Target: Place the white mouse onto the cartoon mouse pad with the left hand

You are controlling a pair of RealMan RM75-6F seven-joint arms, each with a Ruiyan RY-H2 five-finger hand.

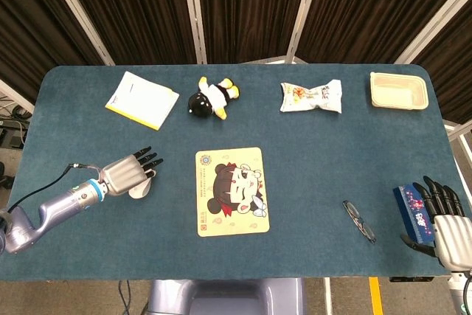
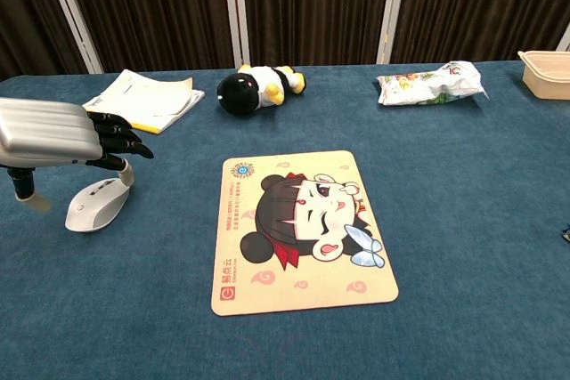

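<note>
The white mouse [image 2: 96, 205] lies on the blue table left of the cartoon mouse pad [image 2: 301, 229], about a hand's width from its left edge. My left hand [image 2: 55, 133] is over the mouse with fingers stretched out and apart, and the thumb hangs down at the mouse's left. Whether the fingertips touch the mouse I cannot tell. From the head view the left hand [image 1: 130, 172] covers part of the mouse [image 1: 140, 189], and the pad [image 1: 231, 190] has nothing on it. My right hand [image 1: 445, 220] hovers over the table's near right corner, fingers extended.
A blue packet [image 1: 411, 213] lies near the right hand, with glasses [image 1: 359, 220] to its left. Along the far side are a yellow-edged booklet [image 1: 141, 99], a penguin plush [image 1: 211, 99], a snack bag [image 1: 310, 97] and a beige tray [image 1: 399, 91].
</note>
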